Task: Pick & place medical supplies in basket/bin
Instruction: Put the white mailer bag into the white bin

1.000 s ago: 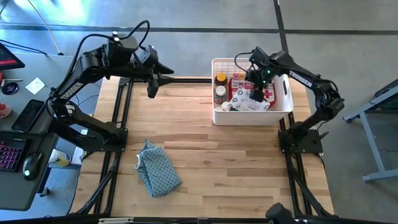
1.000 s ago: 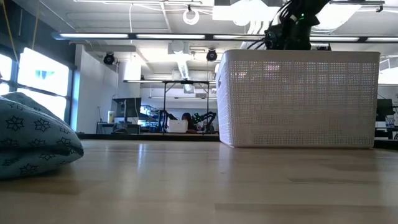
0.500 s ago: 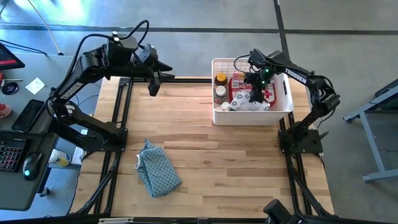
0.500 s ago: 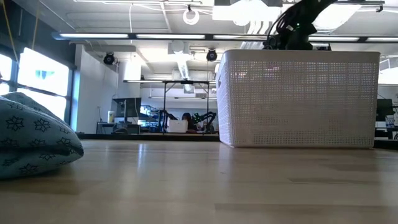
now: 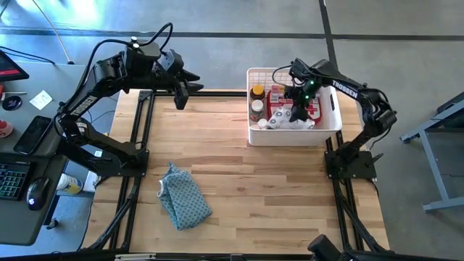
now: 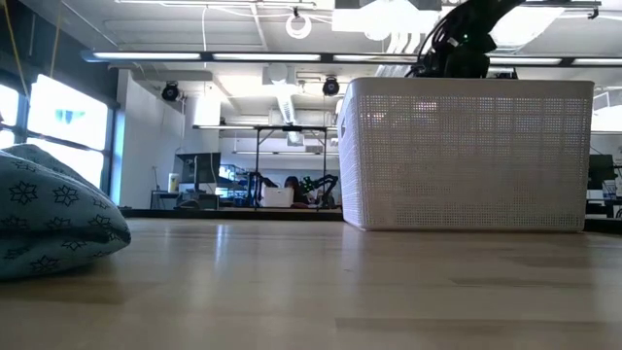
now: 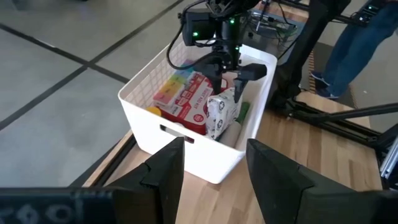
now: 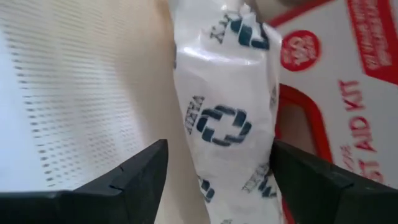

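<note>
The white lattice bin (image 5: 250,135) stands at the table's far right. In it lie the red first-aid case (image 7: 189,99), the rainbow pill organizer (image 7: 171,87), two amber bottles (image 5: 257,101), a green tube (image 7: 242,112) and the silver-white packet (image 8: 227,118). My right gripper (image 7: 231,78) hangs open inside the bin just above the packet (image 7: 221,115), with one finger on either side of it. I cannot see it touching the packet. My left gripper (image 5: 180,100) is open and waits above the table's far left edge.
The blue-grey patterned cloth (image 5: 185,197) lies crumpled near the table's near left, and it also shows in the low view (image 6: 53,209). Bare wood lies between the cloth and the bin (image 6: 466,156). A desk with a keyboard and a mouse stands beyond the left edge.
My right gripper has moved slightly toward the bin's near side. My left gripper has drifted slightly toward the table's far side. The packet has shifted; the other supplies and the cloth lie as before.
</note>
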Robot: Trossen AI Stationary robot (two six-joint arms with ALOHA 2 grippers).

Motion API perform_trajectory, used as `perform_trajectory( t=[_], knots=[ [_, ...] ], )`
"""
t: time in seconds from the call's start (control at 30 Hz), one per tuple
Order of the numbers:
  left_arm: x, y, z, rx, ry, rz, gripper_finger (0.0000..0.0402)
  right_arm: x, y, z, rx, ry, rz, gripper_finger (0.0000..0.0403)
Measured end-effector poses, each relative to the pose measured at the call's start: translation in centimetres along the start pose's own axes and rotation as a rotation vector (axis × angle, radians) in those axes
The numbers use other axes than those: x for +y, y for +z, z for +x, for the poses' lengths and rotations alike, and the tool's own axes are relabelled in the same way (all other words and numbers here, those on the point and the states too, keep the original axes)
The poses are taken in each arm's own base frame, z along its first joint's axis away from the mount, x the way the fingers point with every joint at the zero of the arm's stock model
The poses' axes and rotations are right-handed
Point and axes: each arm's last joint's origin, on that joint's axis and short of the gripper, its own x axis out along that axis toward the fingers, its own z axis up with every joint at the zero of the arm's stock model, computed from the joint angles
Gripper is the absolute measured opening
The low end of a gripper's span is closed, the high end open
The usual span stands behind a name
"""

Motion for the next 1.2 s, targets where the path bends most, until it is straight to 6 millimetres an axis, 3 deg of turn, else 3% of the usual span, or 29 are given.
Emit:
perform_trajectory(
  t=[0.2, 0.4, 0.53, 0.73, 0.97, 1.2],
  knots=[
    [0.0, 0.0, 0.0, 0.001, -0.013, 0.016, 0.0204, -0.3, -0.2, 0.0, 0.017, -0.070, 0.010, 0.0278],
    [0.0, 0.0, 0.0, 0.000, -0.012, 0.010, 0.0204, -1.1, -2.0, 3.1, 0.132, -0.104, 0.044, 0.0276],
    [0.0, 0.0, 0.0, 0.001, -0.011, 0.009, 0.0204, -1.2, -2.8, 4.0, 0.164, -0.076, 0.077, 0.0275],
    [0.0, 0.0, 0.0, 0.001, -0.010, 0.033, 0.0204, -0.8, -2.9, 3.6, 0.147, -0.084, 0.077, 0.0248],
    [0.0, 0.0, 0.0, -0.002, 0.017, 0.053, 0.0204, 0.3, -3.3, 2.0, 0.093, -0.140, 0.055, 0.0152],
    [0.1, 0.0, 0.0, -0.003, 0.035, 0.086, 0.0204, 1.2, -3.8, 0.7, 0.089, -0.227, -0.006, 0.0152]
  ],
)
